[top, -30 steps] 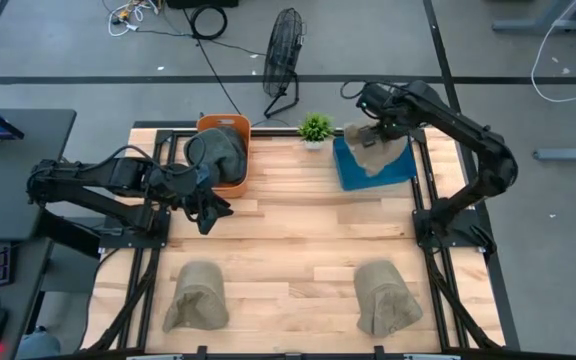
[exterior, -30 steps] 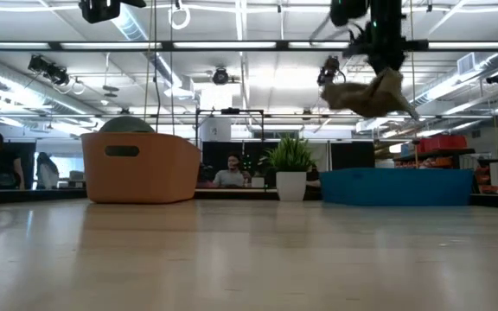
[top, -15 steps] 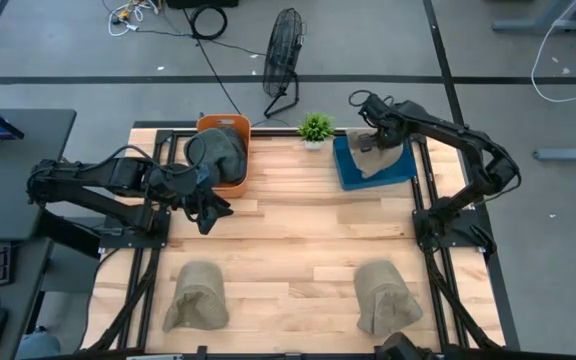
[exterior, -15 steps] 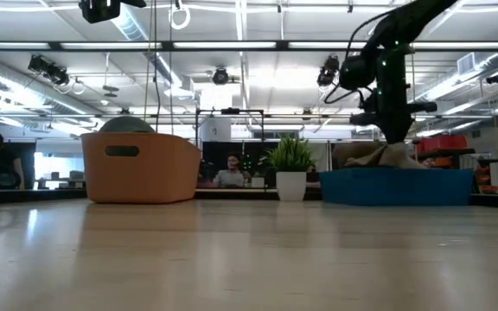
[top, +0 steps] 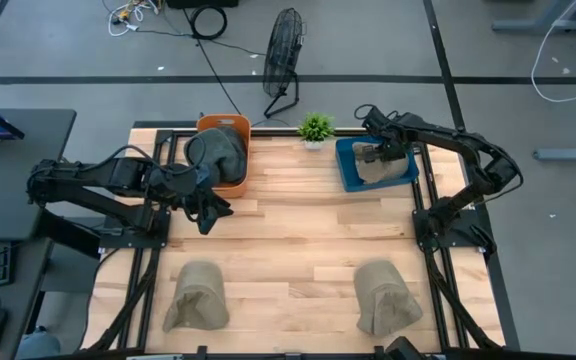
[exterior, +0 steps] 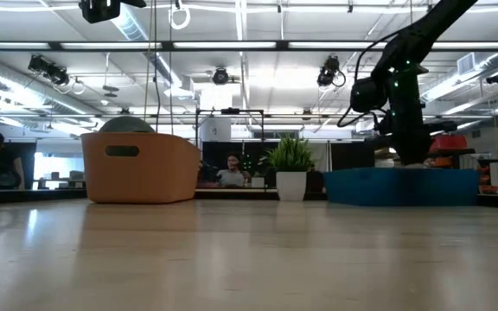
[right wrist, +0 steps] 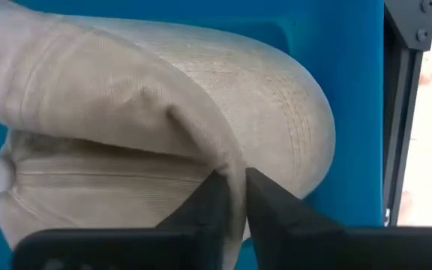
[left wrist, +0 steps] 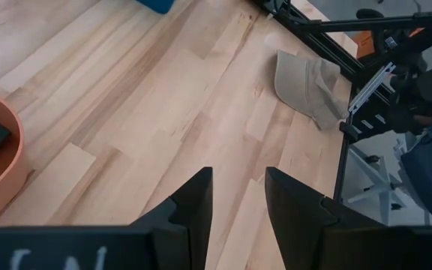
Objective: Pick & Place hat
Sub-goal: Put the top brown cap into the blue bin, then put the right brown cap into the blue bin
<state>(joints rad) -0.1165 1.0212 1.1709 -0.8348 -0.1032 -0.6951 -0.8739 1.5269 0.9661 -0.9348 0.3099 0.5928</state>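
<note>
While the right arm's fingers (right wrist: pixel 229 196) pinch a fold of the tan hat (right wrist: pixel 163 127), it rests inside the blue bin (top: pixel 346 168) at the worktop's (top: pixel 298 245) two o'clock, low enough for release. At nine o'clock, the left arm's fingers (left wrist: pixel 235 196) wait slightly apart, holding nothing.

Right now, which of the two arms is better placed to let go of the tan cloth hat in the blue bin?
The right. Its gripper is down inside the blue plastic bin, fingers pinched on the tan cloth hat. The left gripper waits beside the orange basket.
</note>
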